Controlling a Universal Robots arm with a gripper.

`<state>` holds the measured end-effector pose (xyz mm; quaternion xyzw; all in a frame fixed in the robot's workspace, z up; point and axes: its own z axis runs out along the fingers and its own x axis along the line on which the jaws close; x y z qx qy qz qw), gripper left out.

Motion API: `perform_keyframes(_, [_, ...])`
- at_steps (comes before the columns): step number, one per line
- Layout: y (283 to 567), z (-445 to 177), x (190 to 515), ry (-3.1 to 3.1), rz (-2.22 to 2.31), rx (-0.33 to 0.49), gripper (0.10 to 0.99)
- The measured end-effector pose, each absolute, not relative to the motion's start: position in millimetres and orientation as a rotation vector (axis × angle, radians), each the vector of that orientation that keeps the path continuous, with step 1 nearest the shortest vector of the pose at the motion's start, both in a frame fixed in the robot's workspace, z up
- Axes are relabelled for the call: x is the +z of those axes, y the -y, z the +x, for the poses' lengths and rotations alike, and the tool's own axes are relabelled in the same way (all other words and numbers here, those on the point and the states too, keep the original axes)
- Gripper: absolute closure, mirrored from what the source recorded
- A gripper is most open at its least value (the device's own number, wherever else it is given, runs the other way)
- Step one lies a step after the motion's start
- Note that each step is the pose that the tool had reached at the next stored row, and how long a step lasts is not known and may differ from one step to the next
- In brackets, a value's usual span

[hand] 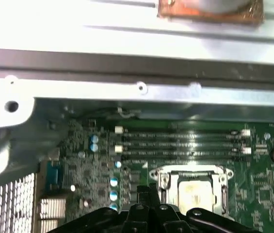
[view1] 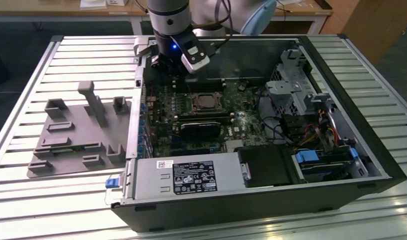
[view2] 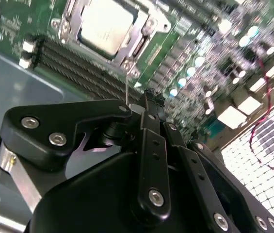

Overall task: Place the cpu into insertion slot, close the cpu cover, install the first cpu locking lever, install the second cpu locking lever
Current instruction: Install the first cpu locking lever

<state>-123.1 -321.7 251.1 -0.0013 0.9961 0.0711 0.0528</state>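
My arm (view1: pixel 169 22) comes down near upright from the far side of the exterior view, its wrist over the far edge of the open computer case (view1: pixel 270 200); my pincer (view1: pixel 162 64) hangs above the motherboard (view1: pixel 165 125), near that far wall and clear of the board. In the second wrist view my pincer (view2: pixel 150 99) is drawn narrow, fingertips (view2: pixel 152 96) together with nothing between them; in the first wrist view it (hand: pixel 149 193) points down at the board just beside the socket. The cpu (view1: pixel 205 101) lies flat in the insertion slot (view1: pixel 193 98), toward the middle of the board and apart from my pincer; its silvery top shows in both wrist views (view2: pixel 105 24) (hand: pixel 192 191). The cpu cover (view2: pixel 140 35) lies down around the chip, framing it. The memory slots (hand: pixel 185 143) run alongside the socket; I cannot tell how the locking levers stand. A grey fixture tray (view1: pixel 77 135) rests on the slatted table (view1: pixel 30 200), at the exterior view's left of the case.
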Motion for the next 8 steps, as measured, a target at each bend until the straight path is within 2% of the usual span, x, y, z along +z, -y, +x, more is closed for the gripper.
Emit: perform_keyframes(8, [321.7, -129.7, 250.7, -3.009, 0.004, 0.363, 0.984])
